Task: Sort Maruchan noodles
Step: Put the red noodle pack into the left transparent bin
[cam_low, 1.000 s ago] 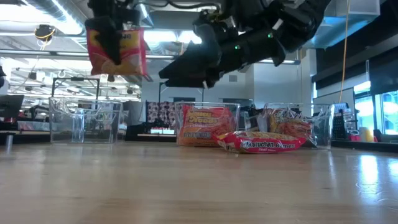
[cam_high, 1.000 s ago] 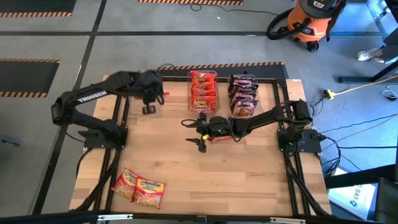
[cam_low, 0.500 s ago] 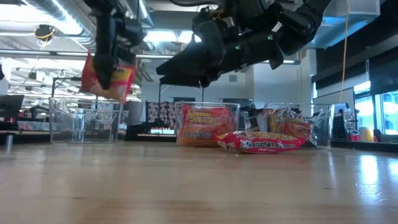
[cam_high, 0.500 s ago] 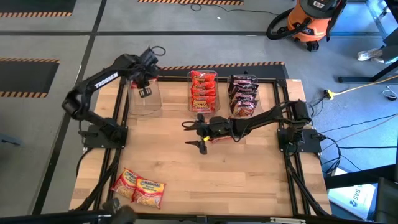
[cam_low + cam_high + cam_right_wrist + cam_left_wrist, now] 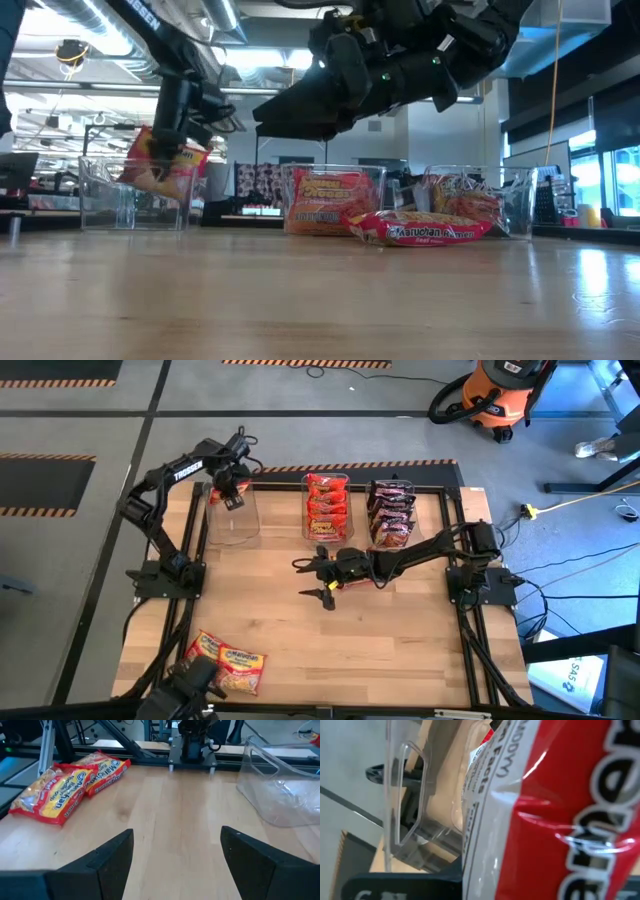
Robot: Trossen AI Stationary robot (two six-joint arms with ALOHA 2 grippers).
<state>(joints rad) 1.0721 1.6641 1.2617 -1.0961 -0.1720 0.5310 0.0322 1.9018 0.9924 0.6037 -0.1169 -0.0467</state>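
Note:
My left gripper is over the clear left bin at the table's far side, shut on an orange-yellow Maruchan packet. That packet fills the left wrist view. My right gripper hovers open above mid-table. A red packet lies flat on the table under the right arm. Two orange-yellow packets lie flat near the near-left corner and also show in the right wrist view. Red packets fill the middle bin, dark ones the right bin. My left gripper pinches the orange-yellow packet by its upper end, coming from above and pointing down. The packet hangs tilted below the fingers, lifted clear of the table, with its lower end below the left bin's rim.
The three clear bins stand in a row along the far edge. Bare wood spreads over the table's middle and near right. A dark shape shows at the near-left edge beside the two packets. An orange vacuum stands on the floor beyond the table.
My left gripper has carried the orange-yellow packet toward the far edge and down, from beside the left bin to over it. The packet has dropped from well above the bin to partly below its rim and has tipped. My right gripper has stayed open in place.

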